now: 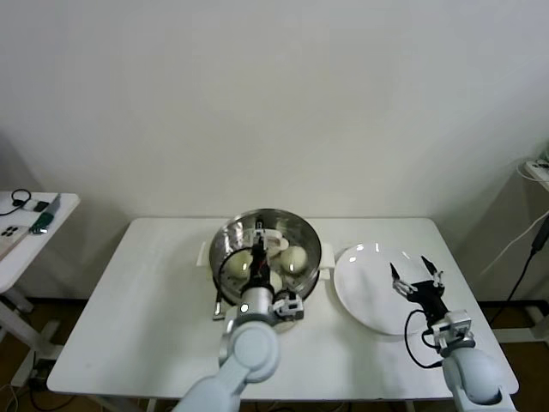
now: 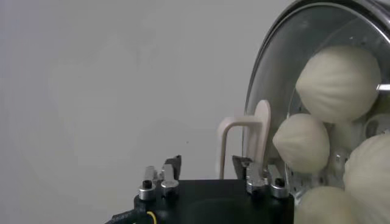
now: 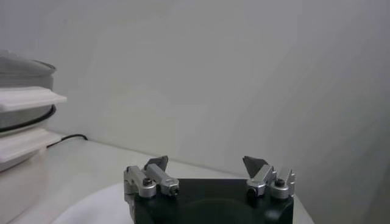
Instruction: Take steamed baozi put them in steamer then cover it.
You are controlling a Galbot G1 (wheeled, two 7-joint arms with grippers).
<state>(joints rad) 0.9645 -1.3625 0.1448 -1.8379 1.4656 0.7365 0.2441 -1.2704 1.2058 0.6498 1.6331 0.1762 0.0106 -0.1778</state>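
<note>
Nearby, plate (image 1: 371,287) beside steamer (image 1: 257,236).

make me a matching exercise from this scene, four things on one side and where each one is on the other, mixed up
Things:
1. buns
2. glass lid
3. left hand
4. right hand

Places:
a. over the white plate
b. on top of the steamer
c. inside the steamer, under the lid
d. open, by the lid's white handle

Pairs: 1-c, 2-b, 3-d, 4-a
</note>
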